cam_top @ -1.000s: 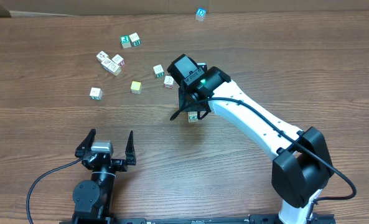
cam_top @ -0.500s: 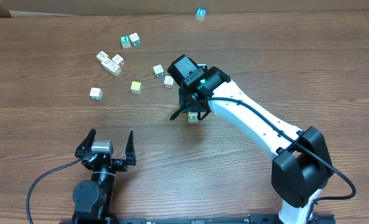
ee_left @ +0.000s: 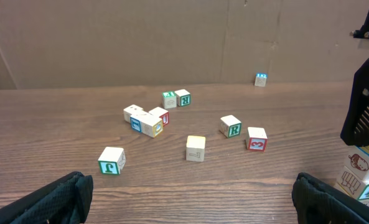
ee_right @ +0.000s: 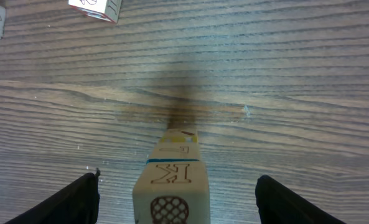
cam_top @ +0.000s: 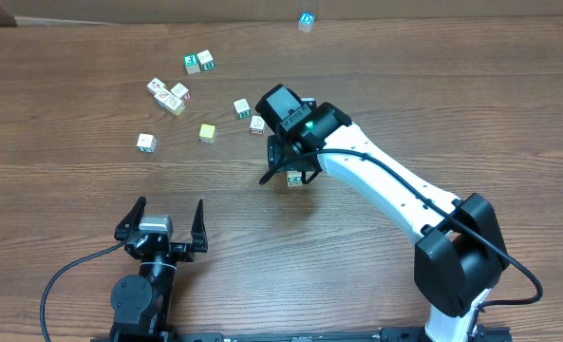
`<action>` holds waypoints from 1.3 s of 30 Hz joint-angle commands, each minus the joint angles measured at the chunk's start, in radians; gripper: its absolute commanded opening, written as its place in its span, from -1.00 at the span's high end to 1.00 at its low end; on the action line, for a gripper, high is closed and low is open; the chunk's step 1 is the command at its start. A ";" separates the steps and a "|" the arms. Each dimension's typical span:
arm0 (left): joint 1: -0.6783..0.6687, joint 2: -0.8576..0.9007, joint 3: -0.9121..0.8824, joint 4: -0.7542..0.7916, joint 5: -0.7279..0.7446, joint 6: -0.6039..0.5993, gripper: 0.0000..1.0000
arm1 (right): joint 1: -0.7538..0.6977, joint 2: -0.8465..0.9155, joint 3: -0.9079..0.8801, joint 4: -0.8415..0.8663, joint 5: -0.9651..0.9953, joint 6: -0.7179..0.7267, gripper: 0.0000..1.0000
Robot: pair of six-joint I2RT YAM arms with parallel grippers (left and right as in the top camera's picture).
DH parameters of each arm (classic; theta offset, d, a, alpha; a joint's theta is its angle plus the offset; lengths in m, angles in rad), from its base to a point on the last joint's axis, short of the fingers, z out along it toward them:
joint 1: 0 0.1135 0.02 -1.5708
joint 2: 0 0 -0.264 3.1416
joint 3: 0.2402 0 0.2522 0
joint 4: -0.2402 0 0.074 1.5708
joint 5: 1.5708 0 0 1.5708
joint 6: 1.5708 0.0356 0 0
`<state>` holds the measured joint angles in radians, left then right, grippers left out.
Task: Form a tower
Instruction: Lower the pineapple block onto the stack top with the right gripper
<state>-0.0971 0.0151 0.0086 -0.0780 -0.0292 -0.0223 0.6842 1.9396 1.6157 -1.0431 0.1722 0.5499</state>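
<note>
Standing upright near the middle of the surface (cam_top: 53, 190), the tower (ee_right: 172, 180) sits directly under the right tool (cam_top: 289, 171). That tool is released: in the right wrist view its fingers (ee_right: 78, 198) stand wide on either side of the stack, touching nothing. The top cube bears a dark lattice mark and a K. The stack seems about three cubes high, though the left wrist view cuts it off. The left tool (cam_top: 167, 209) rests spread wide near the front edge, well apart from the tower. Loose cubes (cam_top: 172, 95) lie scattered farther back, a yellow cube (cam_top: 207, 133) among them.
</note>
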 commanded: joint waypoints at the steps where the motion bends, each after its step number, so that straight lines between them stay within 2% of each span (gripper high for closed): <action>1: 0.007 -0.011 -0.003 0.002 0.008 0.016 -1.00 | 0.002 0.006 -0.039 0.023 0.007 0.004 -0.54; 6: 0.007 -0.010 -0.003 0.002 0.008 0.016 -0.99 | 0.002 0.008 -0.078 0.063 0.006 0.004 -0.53; 12: 0.007 -0.010 -0.003 0.002 0.008 0.016 -0.99 | 0.002 0.008 -0.102 0.098 -0.017 0.004 -0.28; 32: 0.007 -0.010 -0.003 0.002 0.008 0.016 -0.99 | 0.002 0.067 -0.144 0.156 -0.038 0.004 -0.24; 39: 0.007 -0.010 -0.003 0.002 0.008 0.016 -0.99 | 0.002 0.069 -0.144 0.156 -0.038 0.004 0.21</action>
<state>-0.0971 0.0151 0.0086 -0.0784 -0.0292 -0.0223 0.6842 1.9934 1.4769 -0.8867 0.1341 0.5484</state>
